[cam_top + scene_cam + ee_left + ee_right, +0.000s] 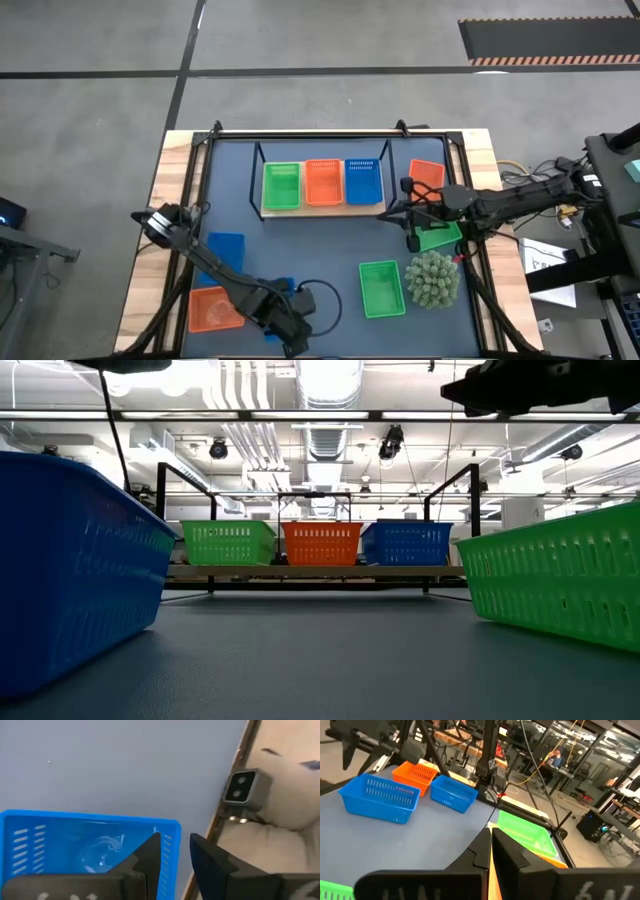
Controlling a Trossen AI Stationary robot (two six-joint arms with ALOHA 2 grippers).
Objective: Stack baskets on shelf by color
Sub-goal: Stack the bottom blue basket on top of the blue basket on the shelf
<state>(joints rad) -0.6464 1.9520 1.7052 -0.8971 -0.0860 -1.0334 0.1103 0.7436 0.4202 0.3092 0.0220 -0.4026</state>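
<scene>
Close the left gripper [175, 855], now part open above one wall of the blue basket [75, 845] at the mat's [125, 765] front, length stretching away sideways, with the right gripper [490, 845] shut on nothing near the shelf [320, 209].

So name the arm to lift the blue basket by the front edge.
Left. The left gripper is still above that blue basket wall, fingers open. The right gripper hangs across the table, by a green basket.

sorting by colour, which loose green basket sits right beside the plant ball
The green perforated plastic basket at the mat's front, left of the spiky plant ball; the other loose green one lies under the right arm.
</scene>
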